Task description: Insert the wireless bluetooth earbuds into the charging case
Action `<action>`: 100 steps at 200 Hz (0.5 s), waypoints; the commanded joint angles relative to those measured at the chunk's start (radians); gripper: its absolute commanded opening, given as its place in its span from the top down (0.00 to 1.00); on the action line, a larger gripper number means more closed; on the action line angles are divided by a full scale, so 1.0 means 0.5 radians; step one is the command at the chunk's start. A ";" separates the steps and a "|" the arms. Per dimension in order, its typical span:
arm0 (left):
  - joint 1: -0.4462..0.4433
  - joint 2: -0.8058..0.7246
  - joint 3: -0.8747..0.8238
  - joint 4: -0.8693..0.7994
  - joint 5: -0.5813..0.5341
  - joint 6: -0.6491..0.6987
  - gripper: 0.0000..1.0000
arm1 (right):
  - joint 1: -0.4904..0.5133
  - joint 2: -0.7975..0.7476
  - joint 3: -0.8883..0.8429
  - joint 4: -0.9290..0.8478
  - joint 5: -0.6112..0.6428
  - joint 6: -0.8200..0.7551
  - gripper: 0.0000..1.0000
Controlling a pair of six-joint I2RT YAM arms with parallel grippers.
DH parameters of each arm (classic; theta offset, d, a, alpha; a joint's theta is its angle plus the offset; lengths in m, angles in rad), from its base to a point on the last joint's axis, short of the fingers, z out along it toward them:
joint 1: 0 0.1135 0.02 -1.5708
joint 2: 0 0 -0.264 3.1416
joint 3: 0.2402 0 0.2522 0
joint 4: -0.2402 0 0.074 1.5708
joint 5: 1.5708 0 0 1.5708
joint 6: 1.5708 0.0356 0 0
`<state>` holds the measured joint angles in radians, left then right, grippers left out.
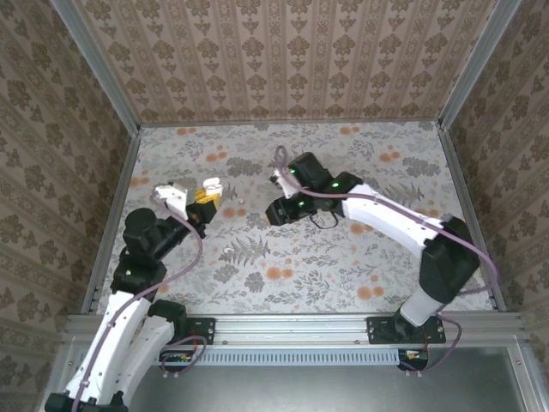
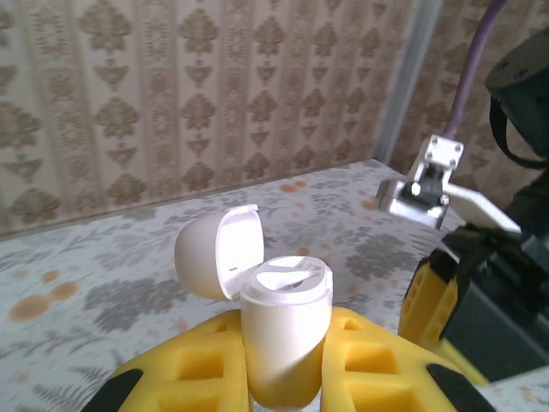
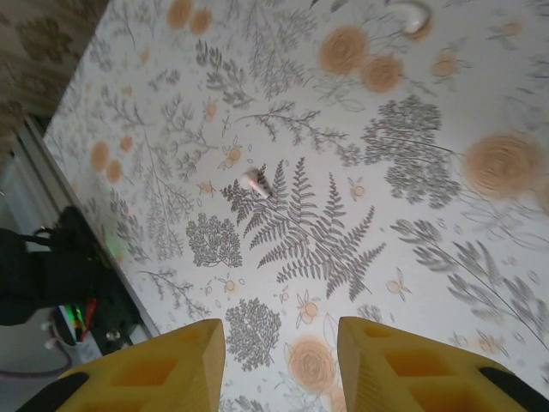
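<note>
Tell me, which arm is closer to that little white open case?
Left. The left gripper is clamped on the white case. The right gripper hangs open above the table, off to the case's right, not touching it.

Smooth glossy plastic charging case [image 2: 283,330]

Nothing readable: no text, label, brand or number can be made out on anything. The white case [image 2: 283,330] is plain outside, and a faint speck on the inner rim of its open lid [image 2: 214,253] is too small to read. The walls [image 1: 283,51] and table [image 1: 343,275] carry only floral patterns.
</note>
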<state>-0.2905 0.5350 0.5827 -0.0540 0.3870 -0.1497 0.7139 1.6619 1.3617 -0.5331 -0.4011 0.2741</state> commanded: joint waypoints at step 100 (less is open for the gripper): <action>0.072 -0.676 0.135 -0.755 -0.429 -0.007 1.00 | 0.493 1.136 1.123 -0.448 0.186 -0.348 0.59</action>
<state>-0.2604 0.2253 0.6029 -0.3683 0.2039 -0.1501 0.9279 2.1609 1.8214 -0.6415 -0.3553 0.1604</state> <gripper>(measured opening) 0.168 0.406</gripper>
